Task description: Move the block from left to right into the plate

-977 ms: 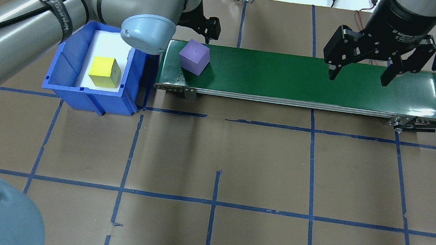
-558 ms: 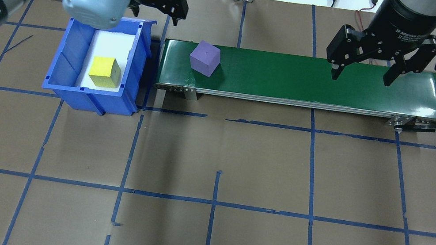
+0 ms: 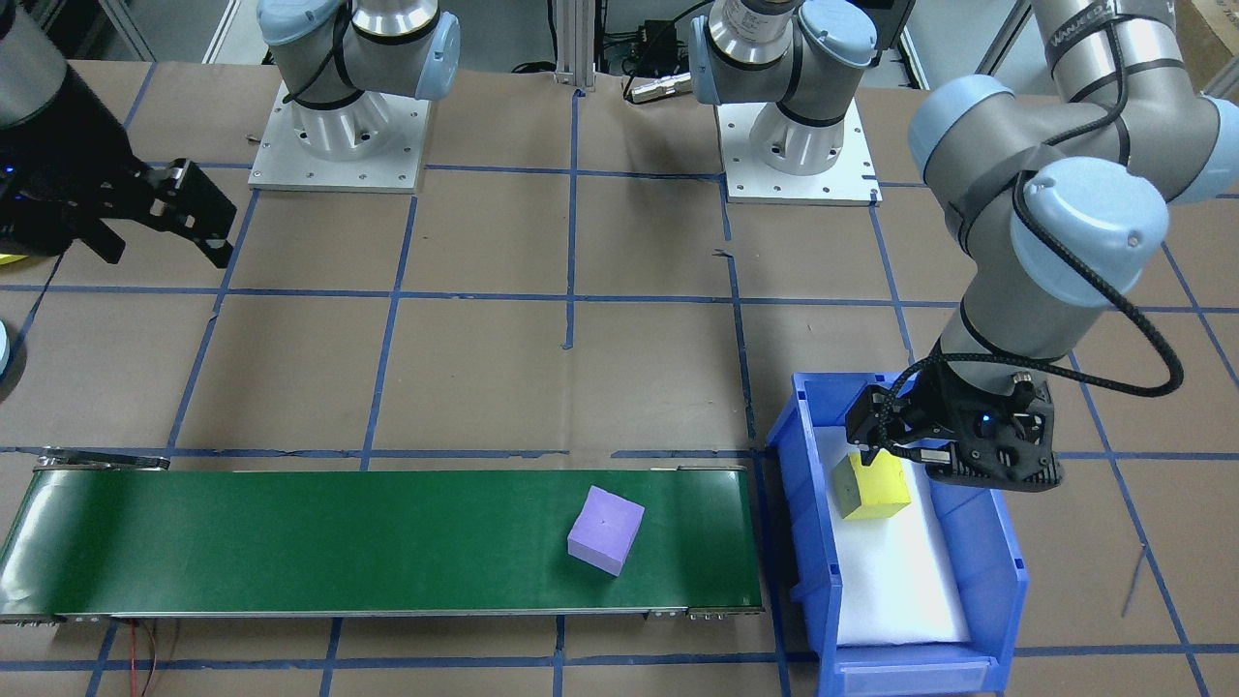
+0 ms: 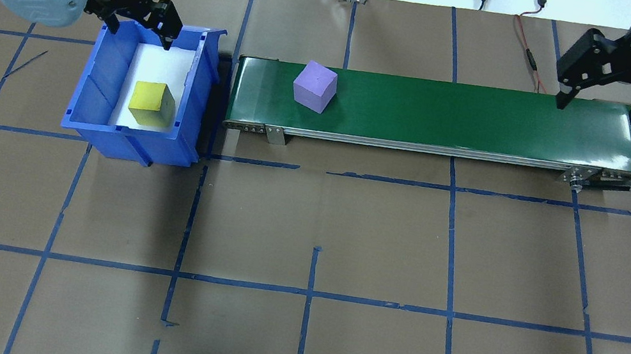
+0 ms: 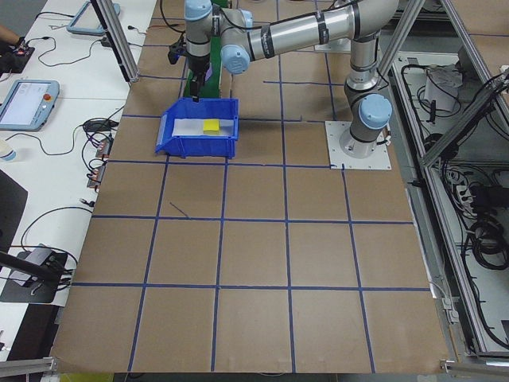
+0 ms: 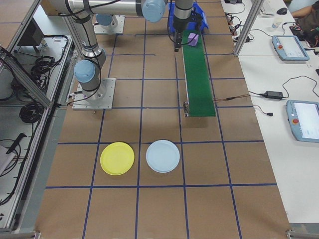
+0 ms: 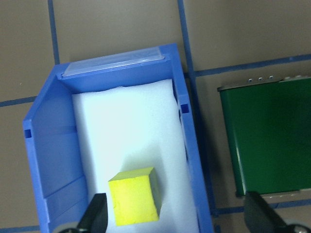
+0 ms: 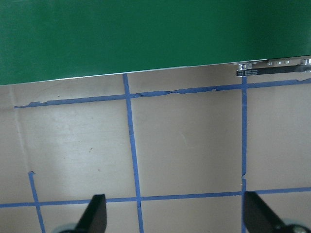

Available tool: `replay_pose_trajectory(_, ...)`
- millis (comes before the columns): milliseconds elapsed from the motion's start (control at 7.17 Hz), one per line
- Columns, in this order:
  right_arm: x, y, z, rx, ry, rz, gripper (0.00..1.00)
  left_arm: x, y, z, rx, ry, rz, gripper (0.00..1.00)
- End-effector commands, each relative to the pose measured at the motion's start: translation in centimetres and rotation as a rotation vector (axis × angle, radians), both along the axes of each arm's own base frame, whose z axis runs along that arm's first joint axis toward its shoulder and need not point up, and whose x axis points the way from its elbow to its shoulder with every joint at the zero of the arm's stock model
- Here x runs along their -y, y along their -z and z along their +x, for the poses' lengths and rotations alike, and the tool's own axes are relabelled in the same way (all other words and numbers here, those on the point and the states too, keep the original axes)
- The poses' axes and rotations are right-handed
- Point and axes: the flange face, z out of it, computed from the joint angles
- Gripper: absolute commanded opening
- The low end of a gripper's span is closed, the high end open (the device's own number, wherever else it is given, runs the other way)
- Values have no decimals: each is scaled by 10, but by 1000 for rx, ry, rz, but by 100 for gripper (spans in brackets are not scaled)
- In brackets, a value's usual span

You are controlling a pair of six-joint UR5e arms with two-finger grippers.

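Taking the green conveyor belt (image 4: 430,114) as our landmark and working from the near edge of the overhead view outward, we first meet bare brown table paper crossed by blue tape lines (image 4: 308,292), all of it on the near side of the belt. Just off the belt's left end sits the blue bin (image 4: 98,100), lined with white foam (image 4: 161,56), and inside it the yellow block (image 4: 152,103) rests on the foam toward the bin's near wall. On the belt itself, close to its left end, the purple block (image 4: 314,87) lies slightly askew to the belt's edges. Above the bin's far wall we see the left gripper (image 4: 140,24), its fingers spread wide and holding nothing (the wrist view shows both fingertips flanking the yellow block without touching it). At the belt's right end, over its far edge, the right gripper (image 4: 602,105) likewise hangs wide open and empty. Beyond that right end, well apart from the belt, a yellow plate (image 6: 117,158) and a pale blue plate (image 6: 162,156) lie side by side.
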Motion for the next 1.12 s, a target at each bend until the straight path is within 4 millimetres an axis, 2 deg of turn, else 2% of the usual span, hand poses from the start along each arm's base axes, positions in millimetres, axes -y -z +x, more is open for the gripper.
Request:
replay_pose_trajectory(0,26,54,-64,86,27,69,100,-14,48,8,-7,-4,84,100)
replay_pose_trajectory(140,46,85,-75,140,20,73,100,-15,74,10,-8,-5,131,100)
replay_pose_trajectory(279,70,105,-79,176,-14,18,100,-9,92,13,-13,-10,149,100)
replay_pose_trajectory(419,83,116,-77,228,-46,-39,100,2,106,14,-15,-10,132,100)
replay_pose_trajectory(558,94,143,-77,288,-56,-23,100,8,119,16,-13,-11,118,100)
replay_pose_trajectory(837,104,148,-77,295,-82,-90,100,14,148,17,-14,-10,138,100)
replay_pose_trajectory(977,104,153,-77,289,-84,-105,100,15,154,17,-19,-9,147,99)
